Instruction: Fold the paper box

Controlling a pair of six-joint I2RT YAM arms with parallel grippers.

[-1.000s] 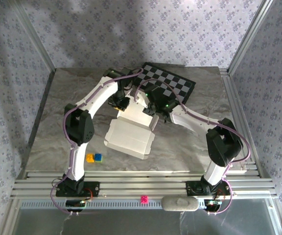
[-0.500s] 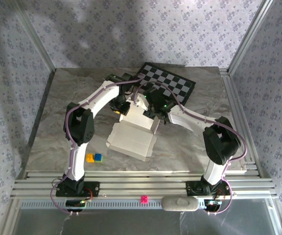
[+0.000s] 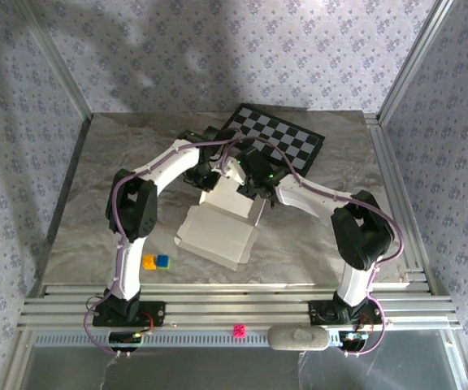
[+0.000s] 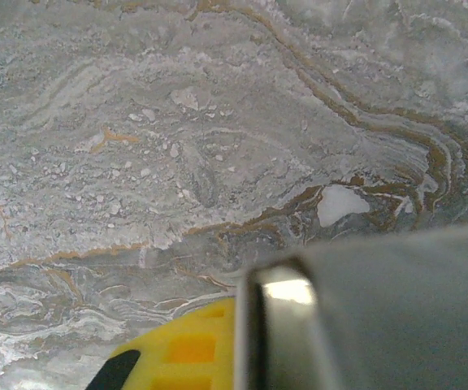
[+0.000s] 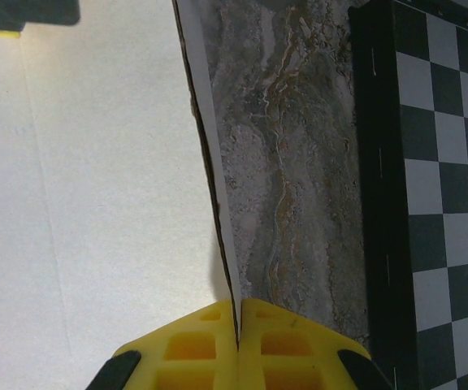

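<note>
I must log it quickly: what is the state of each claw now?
Left claw: closed, apparently on the paper box's flap.
Right claw: closed on the paper box's edge.

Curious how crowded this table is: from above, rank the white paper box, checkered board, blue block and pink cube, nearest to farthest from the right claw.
1. paper box, its flap edge pinched in the right gripper.
2. checkered board, just behind.
3. blue block, near left.
4. pink cube, on the front rail.

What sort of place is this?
Most likely a robot test cell in a lab: a marble-patterned table edged with aluminium rails, patterned backdrop walls around it, and practice props like a white paper box and a chessboard.
</note>
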